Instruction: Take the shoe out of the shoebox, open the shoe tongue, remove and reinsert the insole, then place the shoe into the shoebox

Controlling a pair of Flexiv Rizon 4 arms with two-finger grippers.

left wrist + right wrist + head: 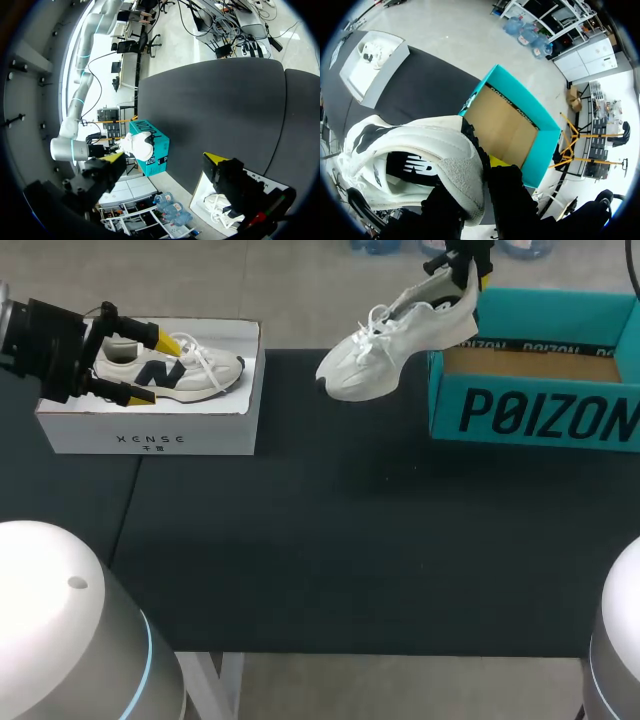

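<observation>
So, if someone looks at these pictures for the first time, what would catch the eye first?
Most striking is the white shoe, held up in the air by its heel in the right tool, just by the open teal shoebox, whose brown floor is bare. On the other side, the left tool hangs open over a white box with a second shoe inside.

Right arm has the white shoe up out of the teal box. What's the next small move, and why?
Probably lower the white shoe onto the black mat beside the teal shoebox. The right tool grips it only by the heel, toe hanging tilted above bare mat; the left tool is open, away over the white box, so the tongue needs a resting shoe.
</observation>
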